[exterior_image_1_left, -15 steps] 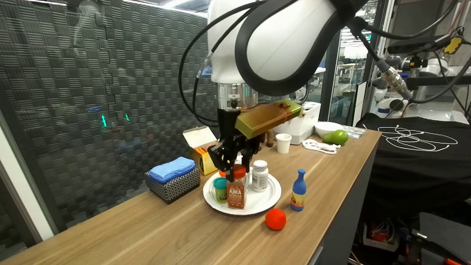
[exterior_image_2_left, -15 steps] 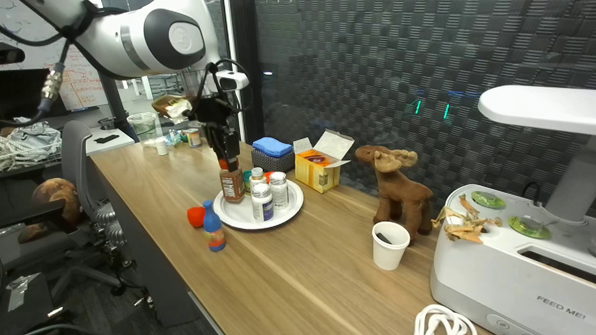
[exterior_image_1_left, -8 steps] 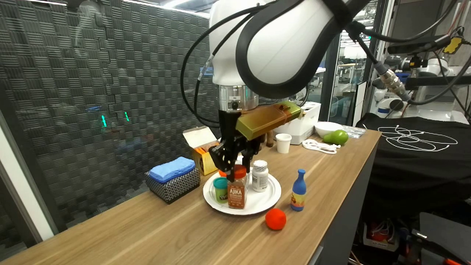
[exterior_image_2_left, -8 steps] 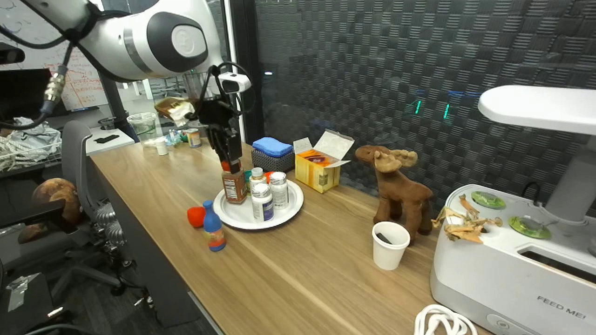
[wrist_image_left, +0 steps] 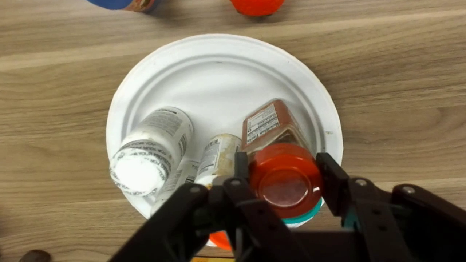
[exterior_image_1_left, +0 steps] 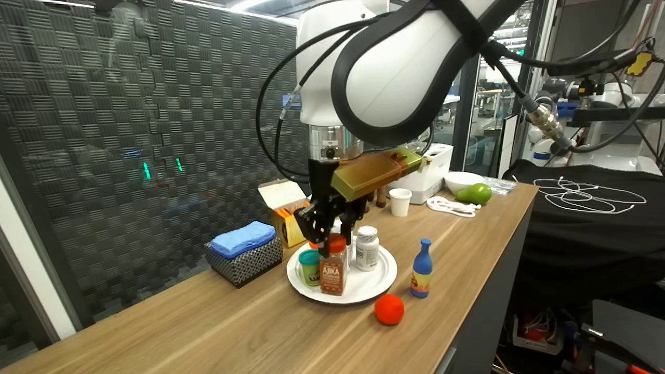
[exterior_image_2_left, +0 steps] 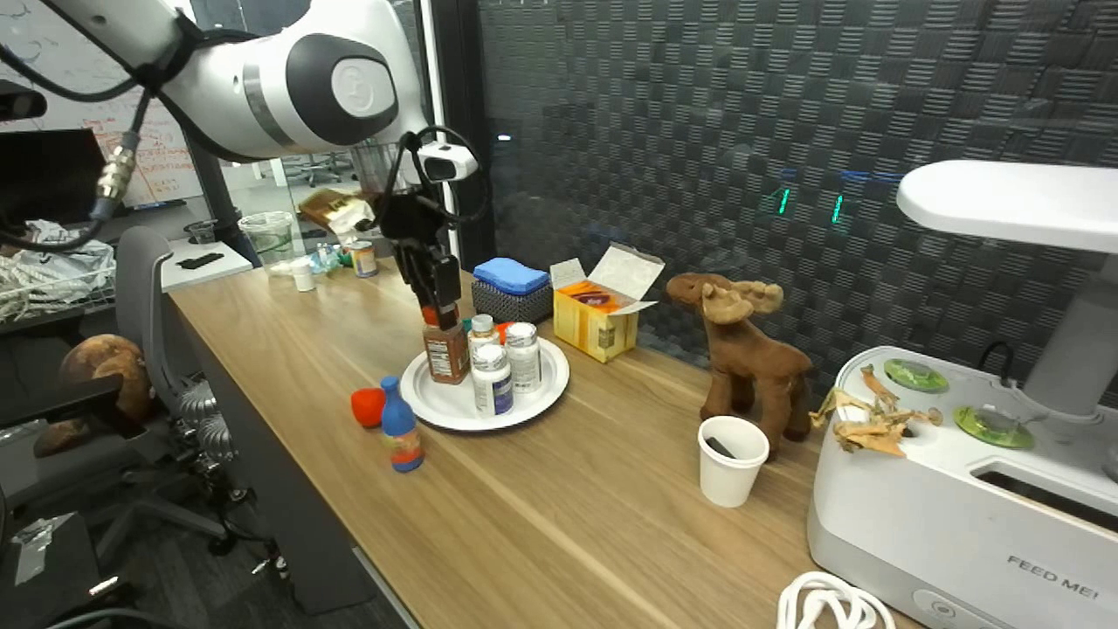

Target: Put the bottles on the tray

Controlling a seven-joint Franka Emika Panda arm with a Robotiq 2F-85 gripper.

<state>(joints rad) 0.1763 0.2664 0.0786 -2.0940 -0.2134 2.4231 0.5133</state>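
Gripper (wrist_image_left: 283,171) tight on AJIKA bottle (exterior_image_1_left: 332,276), tray (exterior_image_1_left: 371,284) contact unclear.

Red-cap jar (exterior_image_1_left: 334,266): front lbl (exterior_image_1_left: 332,278) reads "AJIKA"; other lbl (wrist_image_left: 262,123), wrist view, "Nutrition Facts". White appliance (exterior_image_2_left: 952,515), ext. view: "FEED ME!". White pill btl (wrist_image_left: 162,134), cap band (wrist_image_left: 149,146): "FOR YOU", partly legible.

White arm (exterior_image_1_left: 410,72), looping black cables (exterior_image_1_left: 258,111), black end effector (wrist_image_left: 284,167).
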